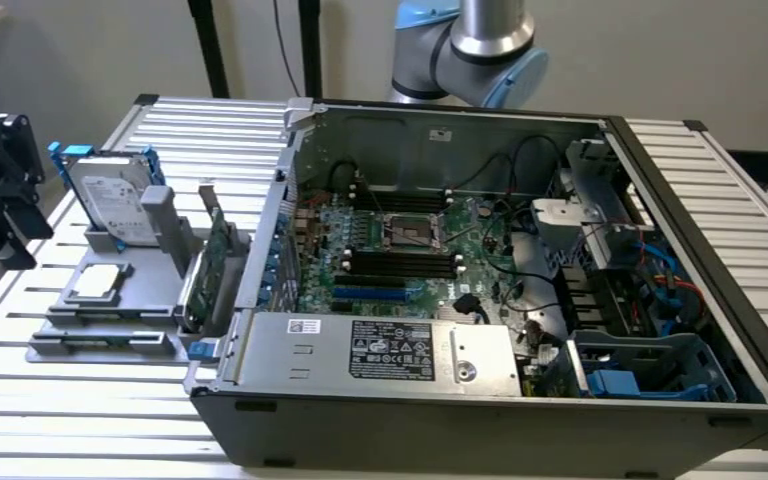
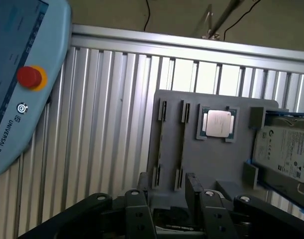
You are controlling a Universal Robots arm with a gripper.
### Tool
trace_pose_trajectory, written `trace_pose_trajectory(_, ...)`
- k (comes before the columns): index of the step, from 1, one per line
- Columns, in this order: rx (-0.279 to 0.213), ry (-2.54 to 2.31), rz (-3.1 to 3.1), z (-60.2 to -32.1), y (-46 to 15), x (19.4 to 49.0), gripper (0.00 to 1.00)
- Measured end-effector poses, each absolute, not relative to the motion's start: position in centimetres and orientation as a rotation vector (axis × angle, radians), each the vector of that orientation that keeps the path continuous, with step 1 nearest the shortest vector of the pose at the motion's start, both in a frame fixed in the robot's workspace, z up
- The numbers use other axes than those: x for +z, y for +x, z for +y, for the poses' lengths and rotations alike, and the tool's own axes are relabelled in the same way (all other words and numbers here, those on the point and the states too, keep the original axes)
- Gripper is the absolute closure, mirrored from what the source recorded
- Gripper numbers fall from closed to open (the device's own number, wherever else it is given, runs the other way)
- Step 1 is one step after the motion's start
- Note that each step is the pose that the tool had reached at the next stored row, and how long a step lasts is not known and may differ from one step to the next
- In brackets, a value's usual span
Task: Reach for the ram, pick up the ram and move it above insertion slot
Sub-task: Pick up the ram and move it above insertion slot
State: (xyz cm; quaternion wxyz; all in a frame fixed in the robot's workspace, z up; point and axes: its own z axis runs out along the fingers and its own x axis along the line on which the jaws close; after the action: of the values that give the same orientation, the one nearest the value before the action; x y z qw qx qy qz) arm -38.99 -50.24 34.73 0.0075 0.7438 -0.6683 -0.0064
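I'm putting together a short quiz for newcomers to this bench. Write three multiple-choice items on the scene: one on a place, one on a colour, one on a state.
1. Where is the hard drive in relation to the computer case?
A. Inside it
B. Outside it, upright on the grey holder
C. Lying on top of it

2. What colour is the round button on the pendant?
A. Red
B. Green
C. Blue

3. In what state is the end effector?
A. Shut on a chip
B. Shut on a cable
C. Open and empty

Answers:
1 B: the drive stands on the holder at the exterior view's left of the case.
2 A: the wrist view shows a red button with a yellow ring.
3 C: its fingers stand apart with nothing between them.
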Motion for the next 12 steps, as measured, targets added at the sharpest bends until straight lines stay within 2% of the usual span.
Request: trace_pose_trajectory(12, -0.02, 2.325, -2.09, -50.5, -39.0, 32.6, 0.58)
